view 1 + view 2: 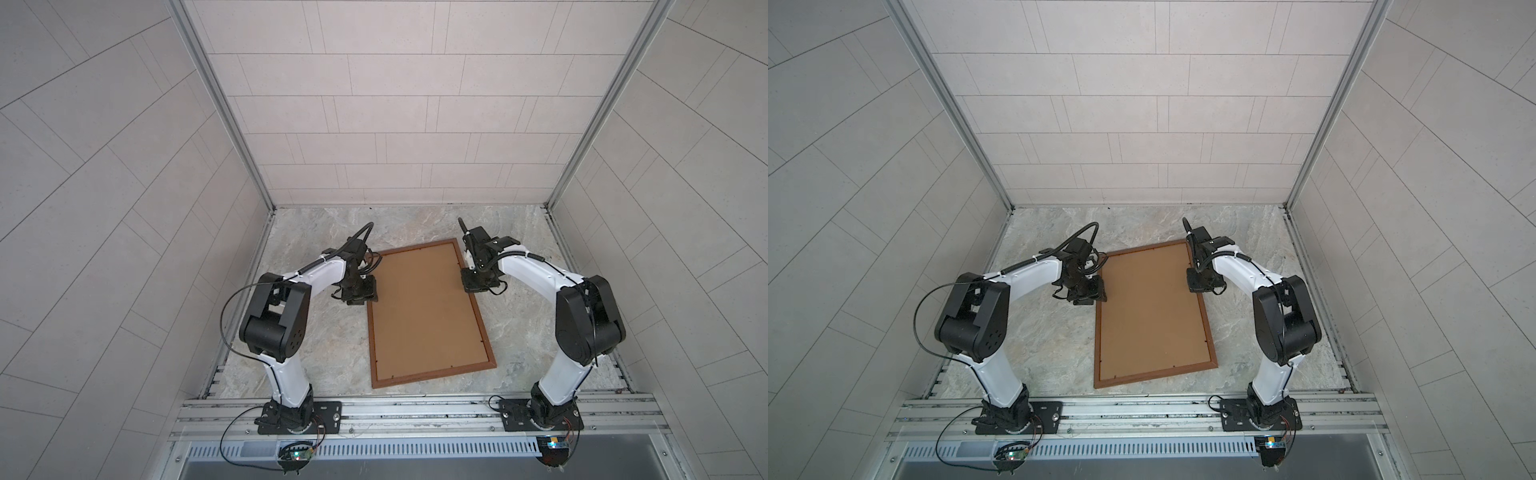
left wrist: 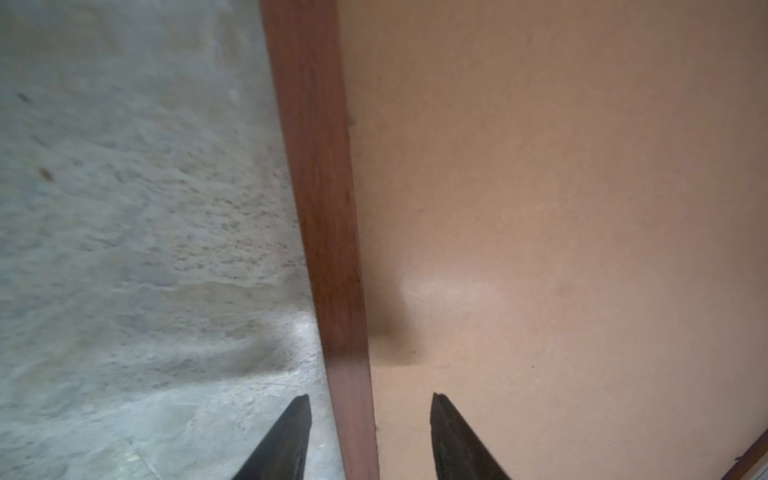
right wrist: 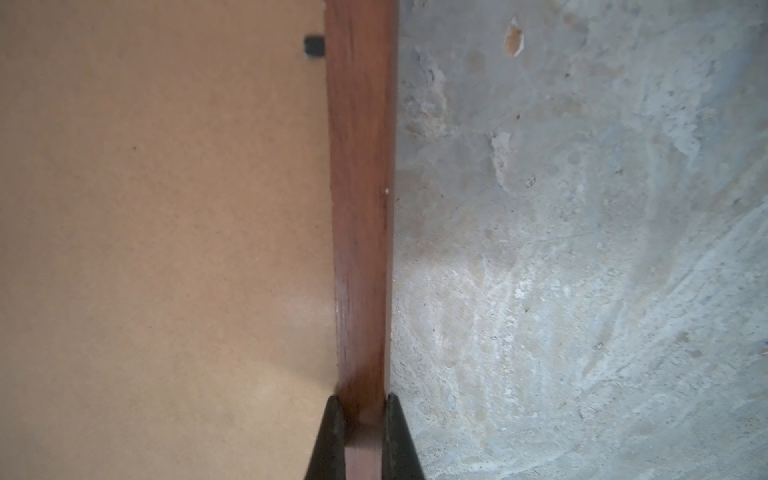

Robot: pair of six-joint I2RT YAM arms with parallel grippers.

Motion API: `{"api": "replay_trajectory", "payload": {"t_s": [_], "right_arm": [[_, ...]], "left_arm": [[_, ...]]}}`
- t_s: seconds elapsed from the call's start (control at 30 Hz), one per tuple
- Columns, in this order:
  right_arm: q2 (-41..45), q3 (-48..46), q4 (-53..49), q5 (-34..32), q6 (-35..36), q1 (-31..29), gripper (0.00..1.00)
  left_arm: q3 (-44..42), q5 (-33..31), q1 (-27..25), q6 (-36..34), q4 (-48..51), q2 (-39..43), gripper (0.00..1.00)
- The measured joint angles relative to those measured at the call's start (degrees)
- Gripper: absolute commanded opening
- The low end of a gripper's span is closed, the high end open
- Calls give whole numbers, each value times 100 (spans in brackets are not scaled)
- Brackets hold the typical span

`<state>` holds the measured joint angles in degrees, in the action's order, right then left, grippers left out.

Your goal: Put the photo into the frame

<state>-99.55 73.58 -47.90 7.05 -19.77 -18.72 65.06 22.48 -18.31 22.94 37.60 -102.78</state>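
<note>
Right hand (image 3: pixel 362 399) closed on the right rail of the frame (image 1: pixel 435 372); left hand (image 2: pixel 370 397), jaws parted, straddles the left rail without touching. The frame lies back-up, skewed, at the middle of the worktop (image 1: pixel 316 332), brown backing board (image 1: pixel 424 307) set inside.

The frame (image 3: pixel 361 208) is dark red-brown wood with thin darker streaks running along it. The board (image 1: pixel 424 307) inside it is plain light brown, like cardboard. One small black clip (image 3: pixel 314 45) shows at its edge. The counter (image 1: pixel 316 345) is grey stone with cloudy pale swirls and a few tan spots. The walls (image 1: pixel 395 104) are pale grey-pink tiles with thin dark lines between them. The left arm (image 1: pixel 286 378) and the right arm (image 1: pixel 557 378) are white with black joints. The left end effector (image 2: pixel 370 397) and the right end effector (image 3: pixel 361 397) have black fingers (image 2: pixel 286 440). The rail (image 1: pixel 415 411) on the near side is silver.
</note>
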Motion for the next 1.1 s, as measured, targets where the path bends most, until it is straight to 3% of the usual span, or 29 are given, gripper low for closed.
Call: {"api": "replay_trajectory", "payload": {"t_s": [0.27, 0.83, 1.1], "right_arm": [[136, 0, -37, 0, -7, -4, 0], [334, 214, -415, -140, 0, -9, 0], [389, 706, -822, -284, 59, -48, 0]], "left_arm": [[-116, -101, -11, 133, -66, -96, 33], [-208, 330, 2, 411, -378, -136, 5], [-208, 599, 31, 496, -549, -203, 2]]}}
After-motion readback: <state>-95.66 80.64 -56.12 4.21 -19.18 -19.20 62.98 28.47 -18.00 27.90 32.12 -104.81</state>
